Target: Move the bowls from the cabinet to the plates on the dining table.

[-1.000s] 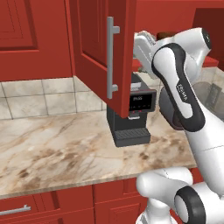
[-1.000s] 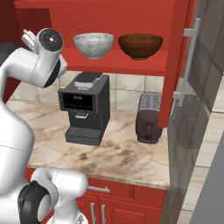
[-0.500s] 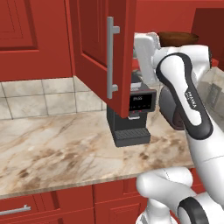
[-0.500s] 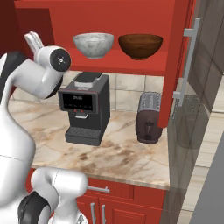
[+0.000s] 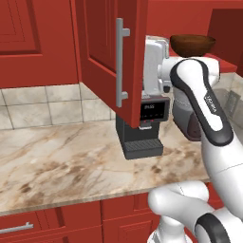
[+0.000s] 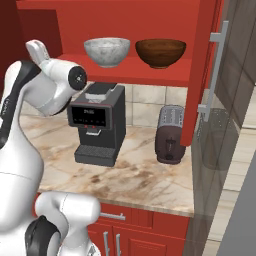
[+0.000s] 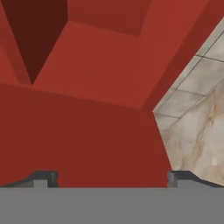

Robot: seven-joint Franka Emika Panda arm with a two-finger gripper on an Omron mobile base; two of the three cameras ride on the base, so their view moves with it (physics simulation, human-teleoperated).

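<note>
My gripper (image 7: 109,177) fingers spread wide, empty, facing red cabinet (image 7: 87,131). Marbled bowl (image 6: 107,51), brown bowl (image 6: 160,52) side by side on shelf (image 6: 150,68).

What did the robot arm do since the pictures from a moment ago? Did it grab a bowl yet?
Not yet. The arm moved its hand down a little and in toward the open cabinet; the gripper stays wide open and empty, facing the red cabinet. The marbled bowl and brown bowl sit unmoved on the shelf, and the coffee machine and toaster stayed put.
</note>
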